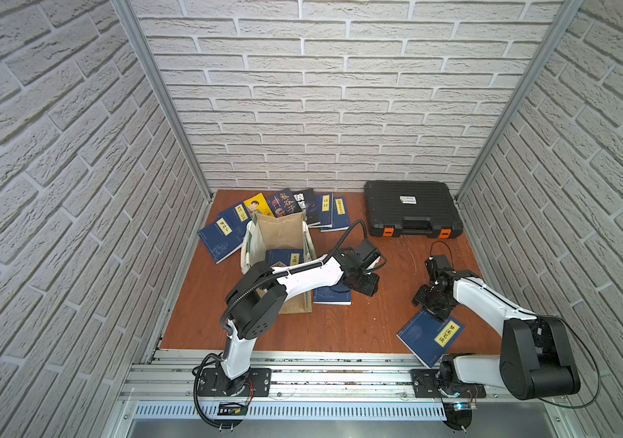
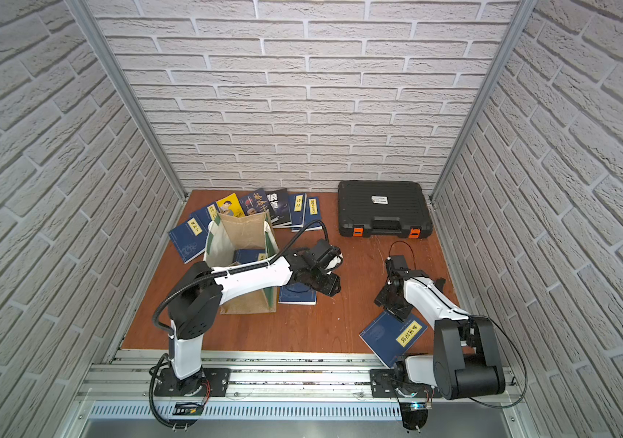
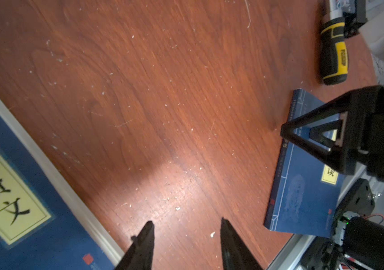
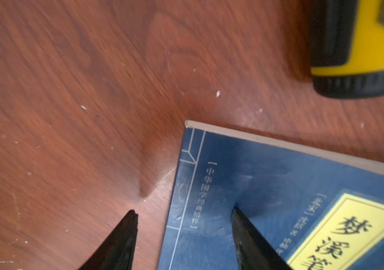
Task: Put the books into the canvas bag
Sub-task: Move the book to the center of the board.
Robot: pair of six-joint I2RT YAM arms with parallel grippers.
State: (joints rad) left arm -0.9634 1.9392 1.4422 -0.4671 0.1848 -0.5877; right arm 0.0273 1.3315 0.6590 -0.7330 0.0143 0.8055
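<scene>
The tan canvas bag (image 1: 283, 231) stands open at centre left with a navy book (image 1: 283, 258) inside it. Several more books (image 1: 304, 206) lie fanned out behind it. Another navy book (image 1: 331, 297) lies flat just right of the bag, and my left gripper (image 1: 365, 286) hovers by its far edge. That left gripper (image 3: 186, 223) is open over bare wood, the book (image 3: 11, 198) beside it. My right gripper (image 4: 184, 211) is open and straddles the edge of a navy book (image 4: 268, 187) near the front right (image 1: 421, 337), one finger over the cover and one over the table.
A black plastic case (image 1: 412, 212) with orange latches lies at the back right. A yellow-and-black screwdriver (image 3: 333, 51) lies on the wooden table (image 1: 378, 326) close to the right gripper. Brick-pattern walls close in three sides, and a metal rail (image 1: 340, 368) runs along the front.
</scene>
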